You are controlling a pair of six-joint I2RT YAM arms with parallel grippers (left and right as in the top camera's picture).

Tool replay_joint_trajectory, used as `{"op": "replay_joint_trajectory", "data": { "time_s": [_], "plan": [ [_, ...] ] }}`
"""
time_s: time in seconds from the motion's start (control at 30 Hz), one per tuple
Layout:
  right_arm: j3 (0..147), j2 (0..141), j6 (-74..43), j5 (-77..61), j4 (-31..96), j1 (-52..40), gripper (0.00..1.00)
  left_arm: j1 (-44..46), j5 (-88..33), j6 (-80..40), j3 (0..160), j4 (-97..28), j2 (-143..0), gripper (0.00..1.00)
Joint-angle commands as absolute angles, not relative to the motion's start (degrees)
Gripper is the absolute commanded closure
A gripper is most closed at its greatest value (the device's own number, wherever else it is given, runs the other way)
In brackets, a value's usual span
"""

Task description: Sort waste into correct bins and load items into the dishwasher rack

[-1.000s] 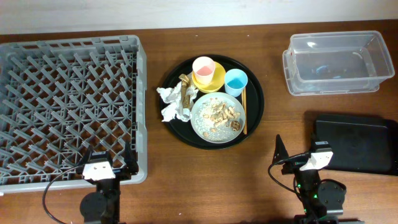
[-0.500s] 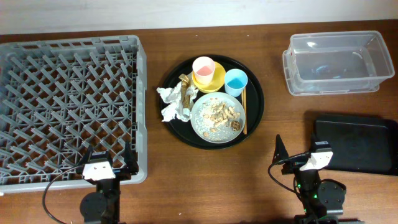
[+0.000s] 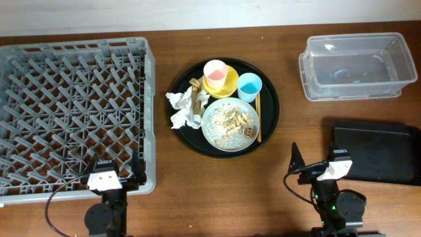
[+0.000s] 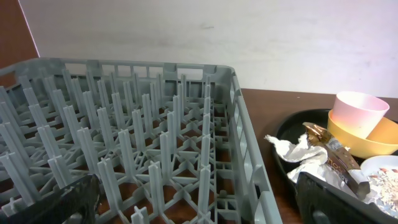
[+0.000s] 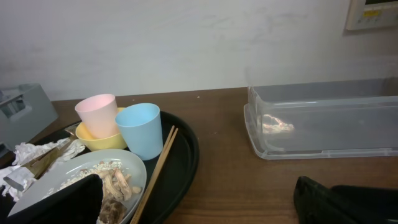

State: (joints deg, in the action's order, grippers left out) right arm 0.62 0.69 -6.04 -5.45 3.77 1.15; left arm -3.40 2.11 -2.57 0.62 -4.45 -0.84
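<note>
I read the desk [image 3: 289, 112] as brown wood grain with a low sheen. The dishwasher rack [image 3: 148, 92] is matt grey moulded plastic. The tub [image 3: 306, 69] is clear, glossy plastic, and the black container [image 3: 375, 155] looks matt. The round tray [image 3: 270, 112] is glossy black. The napkins [image 3: 183, 110] are crumpled white paper, and the chopsticks [image 3: 258, 118] are bare wood.

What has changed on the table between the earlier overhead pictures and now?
Nothing visibly changed. The left gripper and the right gripper stay open and empty at the near edge of the table. The pink cup, light-blue cup, plate and napkins remain on the round black tray. The rack, clear tub and black container are as before.
</note>
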Motion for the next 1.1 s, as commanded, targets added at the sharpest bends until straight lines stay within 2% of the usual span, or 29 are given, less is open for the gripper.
{"op": "replay_joint_trajectory", "data": {
  "time_s": [0.0, 0.07, 0.13, 0.2, 0.27, 0.4, 0.53, 0.6, 0.67, 0.77, 0.83, 1.0, 1.07],
  "plan": [
    [0.3, 0.4, -6.2, -5.2, 4.1, 1.6, 0.01, -3.8, 1.7, -1.7, 0.5, -4.8, -0.4, 0.01],
    [0.3, 0.4, -6.2, -5.2, 4.1, 1.6, 0.02, -3.8, 1.3, -1.7, 0.5, -4.6, -0.4, 0.01],
    [0.3, 0.4, -6.2, -5.2, 4.1, 1.6, 0.02, -3.8, -4.3, -2.4, 0.5, -4.3, -0.4, 0.01],
    [0.3, 0.4, -6.2, -5.2, 4.1, 1.6, 0.02, -3.8, -16.6, -4.6, 0.5, -3.2, -0.4, 0.01],
    [0.3, 0.4, -6.2, -5.2, 4.1, 1.6, 0.02, -3.7, -37.7, -4.7, 0.6, -1.8, -0.4, 0.01],
    [0.3, 0.4, -6.2, -5.2, 4.1, 1.6, 0.02, -3.7, -54.6, -4.7, 0.6, 0.6, -0.4, 0.01],
    [0.3, 0.4, -6.2, -5.2, 4.1, 1.6, 0.02, -3.7, -56.9, -10.2, 0.6, 9.1, -0.4, 0.01],
    [0.3, 0.4, -6.2, -5.2, 4.1, 1.6, 0.01, -3.8, -54.0, -15.3, 1.0, 17.3, -0.4, 0.01],
    [0.3, 0.4, -6.2, -5.2, 4.1, 1.6, 0.02, -3.8, -51.3, -16.0, 3.3, 19.9, -0.5, 0.01],
    [0.3, 0.4, -6.2, -5.2, 4.1, 1.6, 0.02, -3.8, -47.9, -10.7, 10.9, 13.5, -4.1, 0.01],
    [0.3, 0.4, -6.2, -5.2, 4.1, 1.6, 0.02, -3.8, -46.2, -4.8, 19.2, 4.5, -10.6, 0.01],
    [0.3, 0.4, -6.2, -5.2, 4.1, 1.6, 0.02, -3.8, -45.3, 7.2, 45.8, -22.9, -37.3, 0.01],
    [0.3, 0.4, -6.2, -5.2, 4.1, 1.6, 0.02, -3.8, -53.3, 6.7, 58.9, -33.5, -51.2, 0.01]
  ]
}}
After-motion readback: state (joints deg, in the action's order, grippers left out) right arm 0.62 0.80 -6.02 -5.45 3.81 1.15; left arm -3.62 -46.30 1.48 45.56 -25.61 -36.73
